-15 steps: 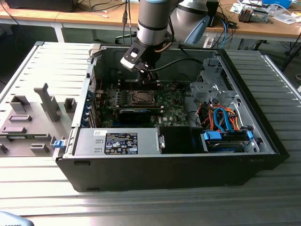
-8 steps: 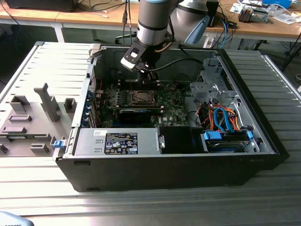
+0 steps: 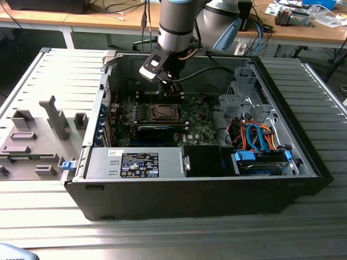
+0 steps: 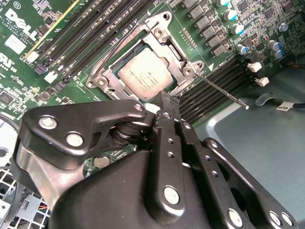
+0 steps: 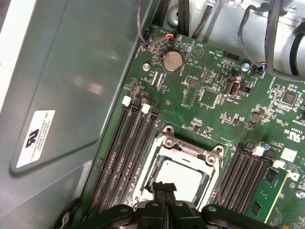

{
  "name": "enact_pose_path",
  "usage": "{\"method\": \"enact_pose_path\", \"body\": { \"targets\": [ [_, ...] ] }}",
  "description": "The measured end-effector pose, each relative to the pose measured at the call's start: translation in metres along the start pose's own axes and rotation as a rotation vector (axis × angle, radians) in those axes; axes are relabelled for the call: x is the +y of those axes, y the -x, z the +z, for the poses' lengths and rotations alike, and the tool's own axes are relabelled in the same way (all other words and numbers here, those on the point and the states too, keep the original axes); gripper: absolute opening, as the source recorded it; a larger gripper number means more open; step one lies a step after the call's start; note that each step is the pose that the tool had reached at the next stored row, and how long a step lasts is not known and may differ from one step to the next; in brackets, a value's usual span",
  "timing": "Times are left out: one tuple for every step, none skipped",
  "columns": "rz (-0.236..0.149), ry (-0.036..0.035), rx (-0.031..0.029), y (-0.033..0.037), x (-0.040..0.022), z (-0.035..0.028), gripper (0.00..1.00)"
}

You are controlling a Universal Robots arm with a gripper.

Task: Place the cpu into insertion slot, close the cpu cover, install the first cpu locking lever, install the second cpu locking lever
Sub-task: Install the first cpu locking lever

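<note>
The chip [image 4: 143,78] sits in the socket [image 4: 97,81], lying flat with its dull metal top facing up. It is square, so it has no long side. Its edges run parallel to the memory slots [image 4: 90,36] on either side.

In the second wrist view you get the cover frame [image 4: 171,47] lying flat around the chip, whose top shows through the window. This view also gives you the thin metal lever [image 4: 221,90]. It juts from a socket corner across one bank of slots, with its tip over the grey case wall. You see the pincer [image 4: 164,98] side-on here, its tip just at the chip's edge. You cannot tell whether it touches.

The first wrist view gives you the fingertips [image 5: 157,187] from the front. They are pressed together with no gap and grip nothing. Beyond the socket on the green board [image 5: 214,81] you can see a coin battery [image 5: 172,61].

The exterior view gives you the whole open case [image 3: 190,200] on the slatted table [image 3: 162,238]. The arm reaches down into it, and the pincer [image 3: 172,93] hangs just above the socket, mid-board. Orange and blue cables [image 3: 260,135] lie toward the exterior view's right.
</note>
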State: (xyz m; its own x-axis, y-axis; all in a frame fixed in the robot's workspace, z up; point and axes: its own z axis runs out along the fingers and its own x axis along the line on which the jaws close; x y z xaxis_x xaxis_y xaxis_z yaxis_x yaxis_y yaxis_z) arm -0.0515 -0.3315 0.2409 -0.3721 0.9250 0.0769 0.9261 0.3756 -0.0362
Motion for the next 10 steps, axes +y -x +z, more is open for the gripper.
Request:
{"method": "enact_pose_path", "body": {
  "targets": [
    [-0.002, -0.0001, 0.0000, 0.0000, 0.0000, 0.0000, 0.11],
    [-0.002, -0.0001, 0.0000, 0.0000, 0.0000, 0.0000, 0.11],
    [-0.004, -0.0003, -0.0001, 0.0000, 0.0000, 0.0000, 0.11],
    [-0.005, -0.0004, -0.0002, 0.0000, 0.0000, 0.0000, 0.11],
    [-0.006, -0.0005, -0.0003, 0.0000, 0.0000, 0.0000, 0.11],
    [-0.007, -0.0005, -0.0003, 0.0000, 0.0000, 0.0000, 0.11],
    [-0.009, -0.0006, -0.0003, 0.0000, 0.0000, 0.0000, 0.11],
    [-0.010, -0.0008, -0.0004, 0.0000, 0.0000, 0.0000, 0.11],
    [-0.011, -0.0008, -0.0004, 0.0000, 0.0000, 0.0000, 0.11],
    [-0.012, -0.0009, -0.0004, 0.0000, 0.0000, 0.0000, 0.11]
  ]
}}
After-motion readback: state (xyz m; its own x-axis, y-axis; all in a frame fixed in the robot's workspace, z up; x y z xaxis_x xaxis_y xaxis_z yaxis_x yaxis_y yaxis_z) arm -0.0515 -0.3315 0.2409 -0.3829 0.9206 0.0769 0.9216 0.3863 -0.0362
